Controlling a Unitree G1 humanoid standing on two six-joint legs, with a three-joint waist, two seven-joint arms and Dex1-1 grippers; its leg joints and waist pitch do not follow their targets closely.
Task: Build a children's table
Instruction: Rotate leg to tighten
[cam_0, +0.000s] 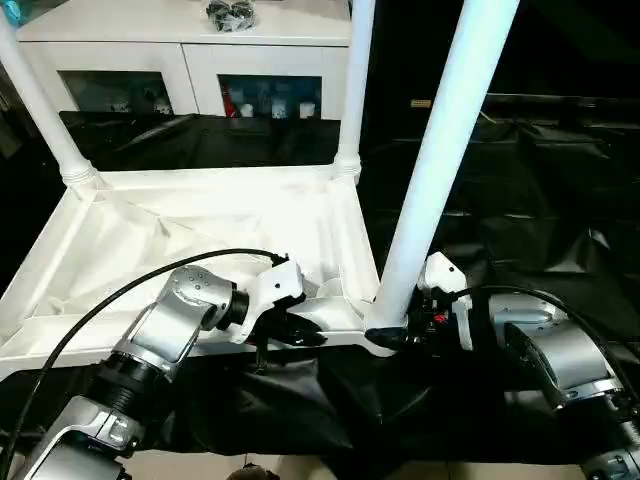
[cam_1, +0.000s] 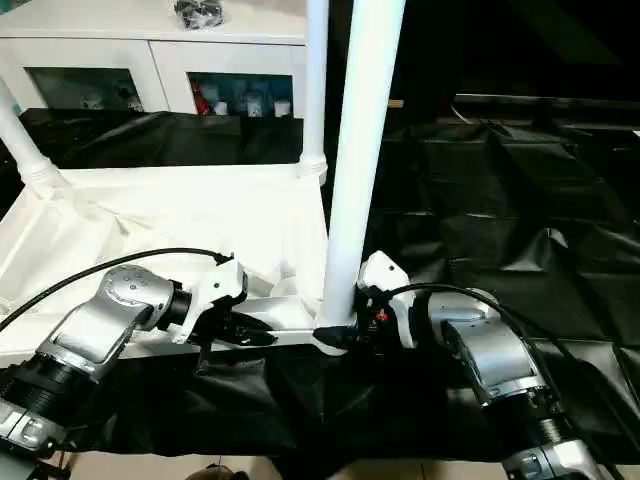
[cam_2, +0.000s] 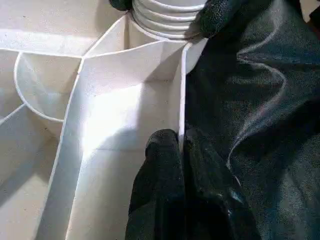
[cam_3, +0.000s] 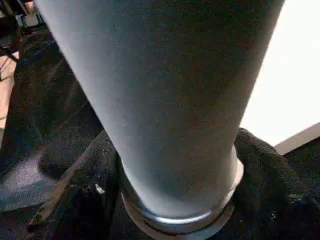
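- Upside down, the tabletop (cam_0: 200, 240) is laid on black cloth (cam_1: 500, 220).
- Its near rim is pinched by the left gripper (cam_0: 300, 335).
- The near-corner leg (cam_0: 440, 150), leaning upward, is clasped at its base by the right gripper (cam_0: 395, 338).

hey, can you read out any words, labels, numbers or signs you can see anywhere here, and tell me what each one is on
No readable text anywhere.
Tabletop and legs: plain white, no markings.
Items behind the cabinet glass: too small and blurred to read.
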